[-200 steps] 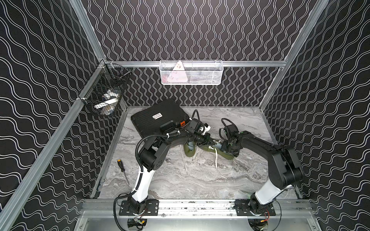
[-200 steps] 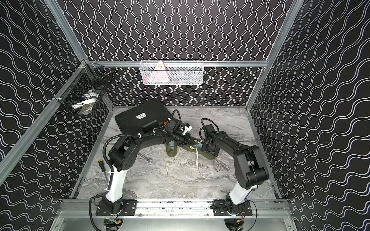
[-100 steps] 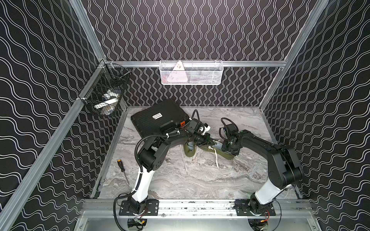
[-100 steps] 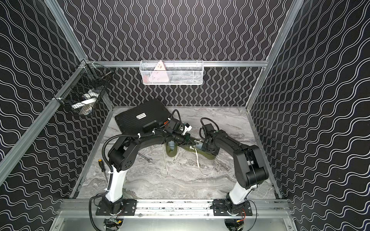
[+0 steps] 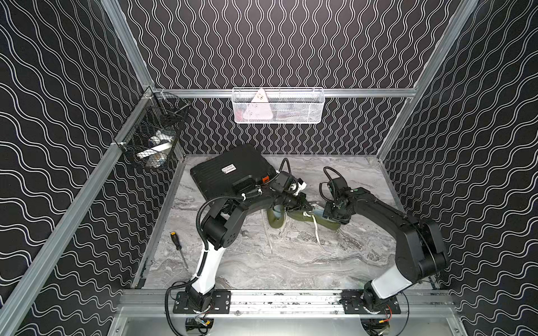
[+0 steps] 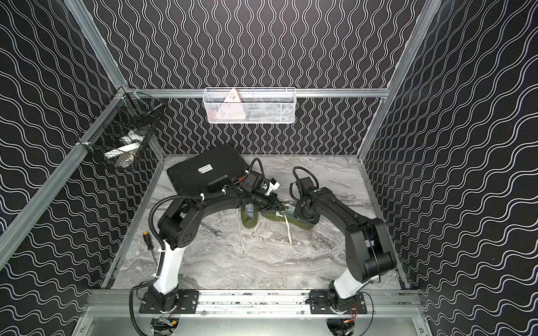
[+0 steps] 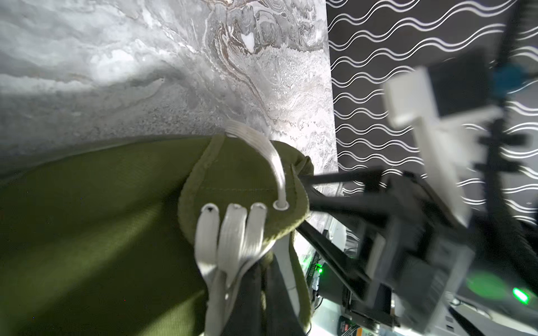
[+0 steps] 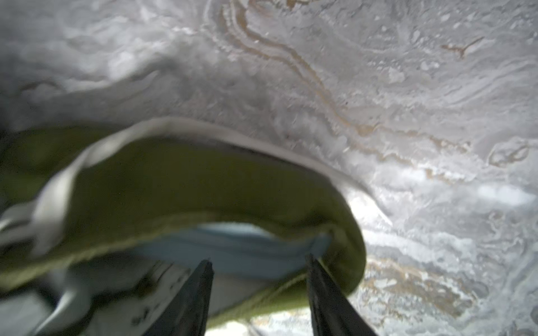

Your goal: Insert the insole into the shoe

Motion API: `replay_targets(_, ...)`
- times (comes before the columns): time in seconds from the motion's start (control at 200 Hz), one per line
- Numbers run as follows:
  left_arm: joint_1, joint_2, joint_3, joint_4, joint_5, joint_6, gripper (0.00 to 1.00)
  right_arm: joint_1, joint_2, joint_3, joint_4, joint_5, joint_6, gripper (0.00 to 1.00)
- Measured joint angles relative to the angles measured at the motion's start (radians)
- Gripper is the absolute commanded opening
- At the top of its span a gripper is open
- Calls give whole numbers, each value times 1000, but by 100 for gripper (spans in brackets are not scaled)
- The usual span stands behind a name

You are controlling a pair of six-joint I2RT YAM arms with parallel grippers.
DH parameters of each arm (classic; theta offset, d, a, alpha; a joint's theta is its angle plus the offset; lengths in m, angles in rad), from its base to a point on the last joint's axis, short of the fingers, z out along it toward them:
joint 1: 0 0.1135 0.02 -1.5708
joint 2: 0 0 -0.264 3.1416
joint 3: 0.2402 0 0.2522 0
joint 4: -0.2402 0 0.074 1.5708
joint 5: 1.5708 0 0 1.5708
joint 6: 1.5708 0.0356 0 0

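Two black robot arms are reaching over a grey marbled table [image 5: 291, 261] and meeting at an olive shoe [image 5: 323, 223]. The shoe is lying across the middle of the table, toe to the left and heel to the right.

The left claw [image 5: 305, 206] is coming in from the left and pinching tight on the shoe at its tongue, where white laces [image 7: 230, 229] are bunching. The right claw [image 8: 259, 261] is standing at the heel opening with its two fingers partly apart. Their tips are dipping into the opening, right at a light blue insole [image 8: 238, 250]. The insole is lying inside the shoe, just beyond the fingertips. Whether the tips are pressing on it cannot be told.

Counting what is showing: two arms, two claws and one insole. There are two shoes. The second shoe [image 5: 276, 222], also olive, is sitting just left of the first, under the left arm, and a loose lace is trailing from it toward the near edge. One black case [image 5: 233, 171] is lying at the far left and one screwdriver [image 5: 178, 247] at the near left. Two wire baskets are hanging on the walls, a black basket [image 5: 151, 139] on the left and a white basket [image 5: 276, 107] on the far wall.
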Motion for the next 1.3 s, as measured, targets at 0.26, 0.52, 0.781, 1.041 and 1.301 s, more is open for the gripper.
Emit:
replay_targets(0.26,-3,13,77,-151,-47,110,0,-2,57,8,22,-37,8,55)
replay_targets(0.52,-47,77,215,-323,-138,243,15,-5,-100,64,-85,-6,-9,58)
replay_targets(0.781,-86,111,247,-357,-188,292,25,-26,-103,64,-121,34,-82,64)
replay_targets(1.041,-86,102,228,-333,-173,306,30,-30,-89,92,-126,34,-261,70)
replay_targets(1.301,-57,13,232,-360,-172,312,31,-31,-53,88,-101,29,-405,70)
